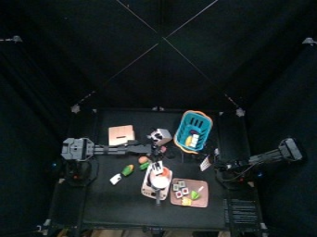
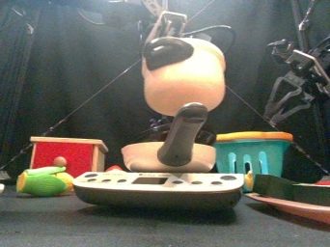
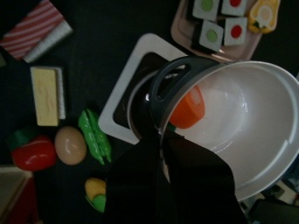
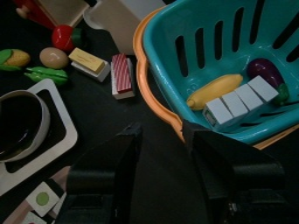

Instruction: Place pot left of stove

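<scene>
The pot (image 3: 239, 122), round with a smooth pale inside, is held above the stove (image 3: 131, 96); the left gripper (image 3: 176, 122) is pinched on its rim, one dark finger inside the bowl against an orange patch. In the front view the pot (image 2: 183, 72) hangs tilted in the air over the stove (image 2: 160, 186), a flat white plastic slab with rounded corners, and a short dark handle (image 2: 182, 140) sits at the pot's rim. The right gripper (image 4: 163, 144) hovers beside the blue basket (image 4: 222, 52), a slatted teal tub with an orange rim; its jaws stand spread. The basket holds a yellow banana-shaped piece (image 4: 214, 90) and a ribbed pale block (image 4: 239, 101). A flat salmon tray (image 3: 193, 39) carrying sushi pieces lies just beside the stove. A red box (image 2: 68, 154) stands on the table's left.
</scene>
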`<action>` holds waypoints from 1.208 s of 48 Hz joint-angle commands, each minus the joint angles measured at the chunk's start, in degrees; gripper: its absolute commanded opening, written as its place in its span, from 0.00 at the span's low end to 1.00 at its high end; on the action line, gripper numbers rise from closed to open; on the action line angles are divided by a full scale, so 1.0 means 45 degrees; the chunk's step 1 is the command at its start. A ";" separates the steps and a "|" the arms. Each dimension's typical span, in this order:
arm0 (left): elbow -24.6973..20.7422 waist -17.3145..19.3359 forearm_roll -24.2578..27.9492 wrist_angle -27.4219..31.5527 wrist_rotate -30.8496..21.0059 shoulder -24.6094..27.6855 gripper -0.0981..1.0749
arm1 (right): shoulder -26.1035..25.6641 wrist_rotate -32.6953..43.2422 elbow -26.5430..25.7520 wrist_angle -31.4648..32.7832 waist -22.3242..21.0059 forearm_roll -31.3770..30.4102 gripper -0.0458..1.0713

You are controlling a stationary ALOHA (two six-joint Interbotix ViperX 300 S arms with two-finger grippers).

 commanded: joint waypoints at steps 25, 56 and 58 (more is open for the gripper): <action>0.7656 -0.0801 0.2070 -0.2461 -0.3574 -0.5684 0.44 | 0.0176 0.0039 -0.0098 -0.0020 -0.0391 -0.0195 0.75; 1.2383 -0.1953 0.1914 -0.5977 -0.5176 -0.8359 0.44 | 0.1328 0.0098 -0.0293 -0.0938 -0.1387 -0.0508 0.75; 1.2363 -0.2109 0.1875 -0.6113 -0.5176 -0.8145 0.44 | 0.1367 0.0078 -0.0312 -0.1035 -0.1445 -0.0527 0.75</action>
